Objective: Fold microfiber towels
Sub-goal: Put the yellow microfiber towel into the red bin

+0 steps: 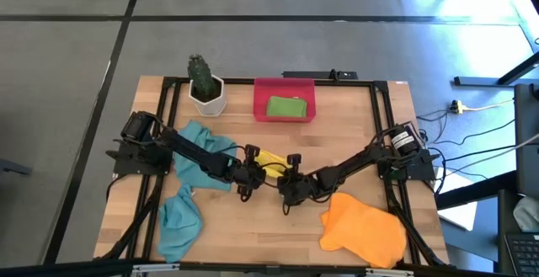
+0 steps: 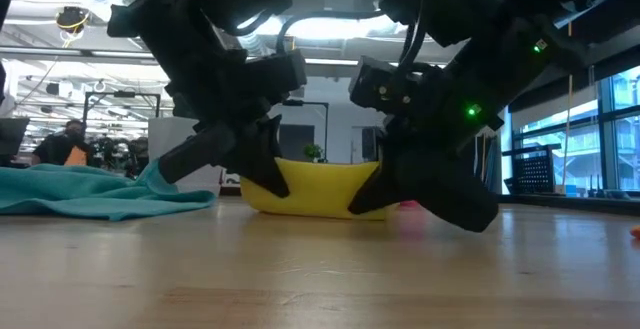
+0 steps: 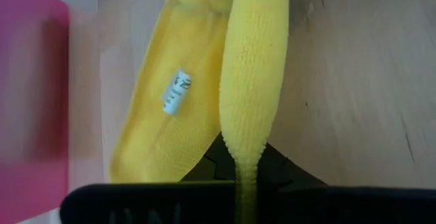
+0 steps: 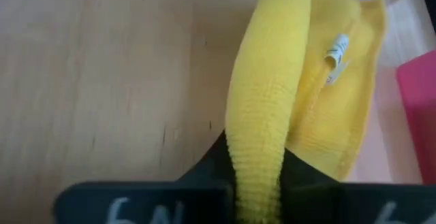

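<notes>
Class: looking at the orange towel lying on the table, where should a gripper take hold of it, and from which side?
Probably a corner of the orange towel, from above: it lies flattish and rumpled on the table, so only raised edges give fingers purchase.

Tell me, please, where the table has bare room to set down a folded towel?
Bare wood lies between the pink bin and the table's right edge, also along the front between the teal towel and the orange towel. The middle is crowded: both pincers pinch the yellow towel.
</notes>
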Controlling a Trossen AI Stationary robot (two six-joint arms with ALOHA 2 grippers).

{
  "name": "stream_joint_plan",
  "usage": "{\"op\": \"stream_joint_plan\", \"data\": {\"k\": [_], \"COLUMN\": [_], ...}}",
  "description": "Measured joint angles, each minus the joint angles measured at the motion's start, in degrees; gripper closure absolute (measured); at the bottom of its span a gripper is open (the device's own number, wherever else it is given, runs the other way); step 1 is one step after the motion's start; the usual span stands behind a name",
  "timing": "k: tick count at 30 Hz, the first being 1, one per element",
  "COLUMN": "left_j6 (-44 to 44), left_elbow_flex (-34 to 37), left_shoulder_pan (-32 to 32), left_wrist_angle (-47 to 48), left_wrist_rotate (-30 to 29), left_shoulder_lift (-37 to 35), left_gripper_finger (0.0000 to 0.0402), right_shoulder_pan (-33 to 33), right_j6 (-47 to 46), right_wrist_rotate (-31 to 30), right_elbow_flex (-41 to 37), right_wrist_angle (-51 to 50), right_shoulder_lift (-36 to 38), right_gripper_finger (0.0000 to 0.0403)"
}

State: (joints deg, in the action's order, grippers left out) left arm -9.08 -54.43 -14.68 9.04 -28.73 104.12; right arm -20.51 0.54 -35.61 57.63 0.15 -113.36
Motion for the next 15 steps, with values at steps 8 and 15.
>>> {"op": "stream_joint_plan", "data": {"k": [8,15], "left_j6": [-2.05,-10.87], "left_elbow_flex": [-0.07,-0.80], "left_shoulder_pan": [0.70,4.27], "left_wrist_angle": [1.55,1.74], "left_wrist_rotate": [-0.50,-2.98], "left_shoulder_lift": [-4.32,-14.51], "left_gripper_finger": [0.0401,0.0401], "right_shoulder_pan": [0.22,4.22], "right_j6": [0.23,5.92], "right_wrist_rotate": [-0.22,-0.71], "right_elbow_flex": [0.02,0.04], "right_wrist_angle": [-3.26,-8.71], "right_shoulder_lift": [7.13,18.02], "right_gripper_finger": [0.0385,0.0386]}}
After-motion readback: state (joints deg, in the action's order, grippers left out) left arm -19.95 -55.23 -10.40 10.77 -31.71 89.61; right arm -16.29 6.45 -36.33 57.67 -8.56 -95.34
